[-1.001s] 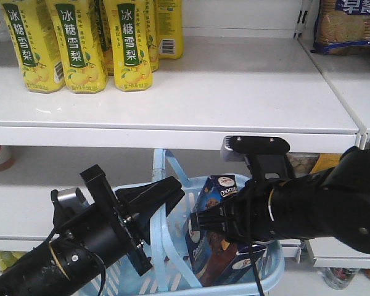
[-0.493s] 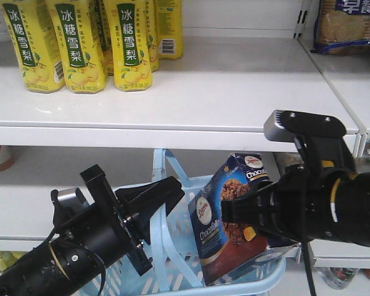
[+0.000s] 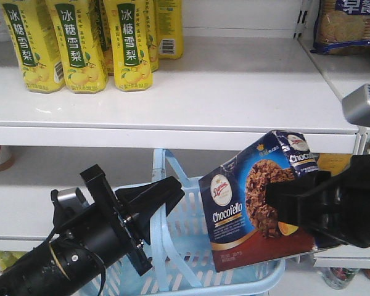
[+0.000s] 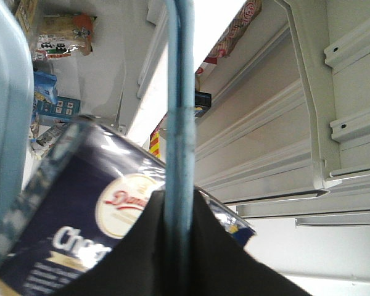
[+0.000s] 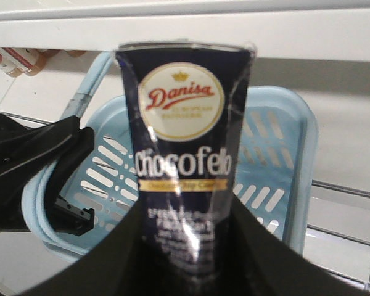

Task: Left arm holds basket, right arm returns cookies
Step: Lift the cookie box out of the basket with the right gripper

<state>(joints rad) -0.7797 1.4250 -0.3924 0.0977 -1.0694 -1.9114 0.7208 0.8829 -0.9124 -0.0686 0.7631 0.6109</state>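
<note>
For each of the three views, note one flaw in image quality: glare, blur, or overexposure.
Front view: the right hand is smeared by motion blur, though the cookies read clearly. Left wrist view: a blown-out white strip above, and the basket handle is soft beside the left hand. Right wrist view: glare streaks cross the box's lower face, and the lettering is slightly soft.

Three cameras, one fixed facing the shelves and one on each wrist

The front view looks level at the white shelf [image 3: 191, 92] from close range, with the left arm entering at the lower left and the right arm from the right edge. The left wrist camera looks about level past the basket handle [image 4: 180, 123], very near. The right wrist camera looks forward and slightly down, tight on the Chocofello box [image 5: 184, 142]. All three share the box and the light-blue basket [image 5: 277, 142].
</note>
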